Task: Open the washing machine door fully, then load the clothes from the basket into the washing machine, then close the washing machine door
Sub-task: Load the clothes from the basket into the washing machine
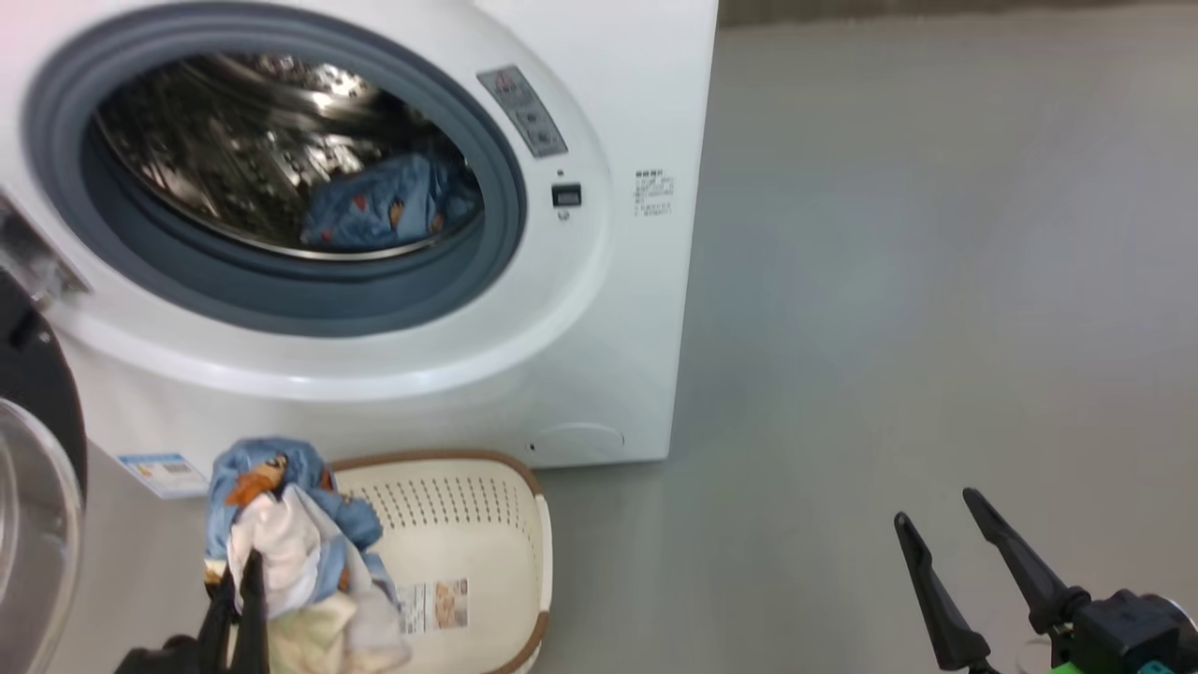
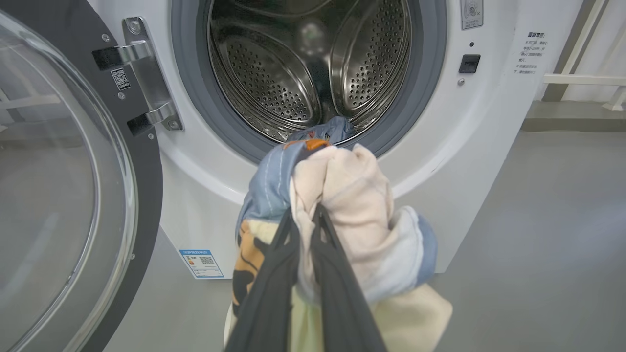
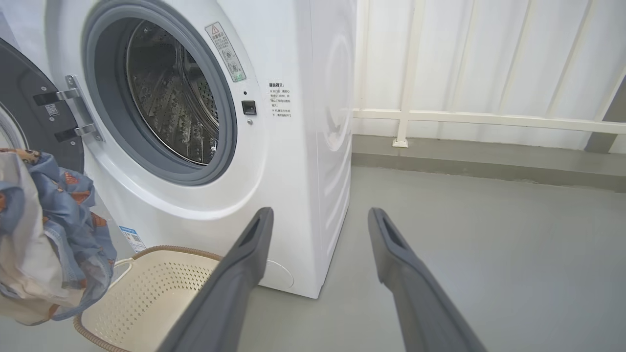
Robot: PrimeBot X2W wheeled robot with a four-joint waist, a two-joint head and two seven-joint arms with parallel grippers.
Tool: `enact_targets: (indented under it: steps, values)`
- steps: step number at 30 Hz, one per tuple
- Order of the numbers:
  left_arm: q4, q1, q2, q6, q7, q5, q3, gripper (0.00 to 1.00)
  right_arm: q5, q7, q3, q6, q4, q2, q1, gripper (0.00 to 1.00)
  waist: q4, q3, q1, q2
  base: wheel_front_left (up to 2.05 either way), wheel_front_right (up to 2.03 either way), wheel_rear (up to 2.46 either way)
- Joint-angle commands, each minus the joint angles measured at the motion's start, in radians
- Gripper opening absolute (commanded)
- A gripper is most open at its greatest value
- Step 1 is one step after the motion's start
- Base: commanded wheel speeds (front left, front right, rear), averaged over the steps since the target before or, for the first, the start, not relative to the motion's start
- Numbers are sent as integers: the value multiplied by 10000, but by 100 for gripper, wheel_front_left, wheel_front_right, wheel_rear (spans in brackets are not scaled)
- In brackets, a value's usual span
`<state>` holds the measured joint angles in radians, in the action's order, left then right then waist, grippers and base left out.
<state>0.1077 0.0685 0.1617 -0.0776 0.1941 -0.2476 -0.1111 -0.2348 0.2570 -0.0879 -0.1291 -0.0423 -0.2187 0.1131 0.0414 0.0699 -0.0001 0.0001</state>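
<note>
Above the basket, facing the open drum: a soft bundle of clothes pinched in the left gripper.
Its two dark fingers are clenched on a bunched fold of light blue printed fabric and cream cloth, which sags limp around them just short of the washing machine's grey rubber ring; another blue printed piece lies inside the steel drum. The bundle should handle as light, floppy and unbreakable, yet loose: the lowest cream piece seems merely dragged along, though blur in the head view leaves that unsure, and it may slip off. Best held deep in the bunched middle and carried well past the ring. The washing machine door stands swung wide on the left. The right gripper, fingers spread and holding nothing, hangs well apart over the floor.
</note>
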Motion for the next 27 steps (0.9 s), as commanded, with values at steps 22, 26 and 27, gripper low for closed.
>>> enact_targets:
  steps: [22, 26, 27]
  values:
    - [-1726, 613, 455, -158, -602, -60, 59, 0, 214, 48, -228, -16, -171, 202, 261, 100, -32, -1141, 2, -1, 0, 0, 0]
    - [-1741, 621, 468, -176, -609, -92, 40, 0, 211, 48, -233, -16, -173, 217, 256, 100, -50, -1121, 2, -1, 0, 0, 0]
    - [-1735, 626, 470, -181, -608, -101, 35, 0, 213, 48, -230, -16, -172, 222, 256, 100, -54, -1120, 2, -1, 0, 0, 0]
